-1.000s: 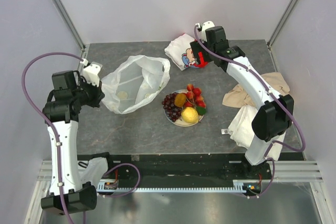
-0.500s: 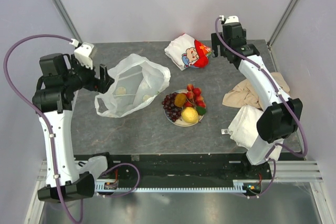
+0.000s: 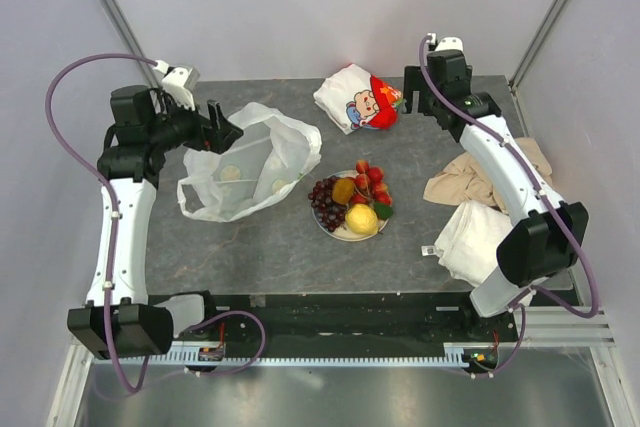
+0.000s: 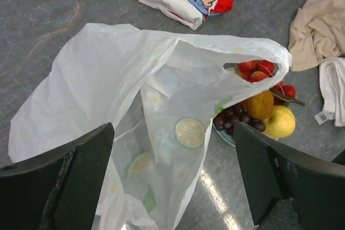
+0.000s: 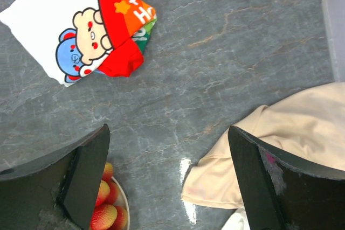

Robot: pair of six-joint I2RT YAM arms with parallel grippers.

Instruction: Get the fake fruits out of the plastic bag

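The plastic bag (image 3: 250, 172) lies floppy near the left edge of the table (image 3: 260, 247), and the fake fruits (image 3: 352, 202) sit heaped on a plate (image 3: 340, 235) in the middle, just beside its mouth. The left gripper (image 4: 172, 130), over the bag, and the right gripper (image 5: 168, 144), by the far right corner, are both spread wide, holding nothing. The bag looks thin, light and slippery, so pinch its rim; the hard shiny fruits may roll.

Translucent white plastic bag (image 4: 108, 79) bears yellow-green citrus prints; fake fruits (image 3: 350, 205) are purple, red, yellow.
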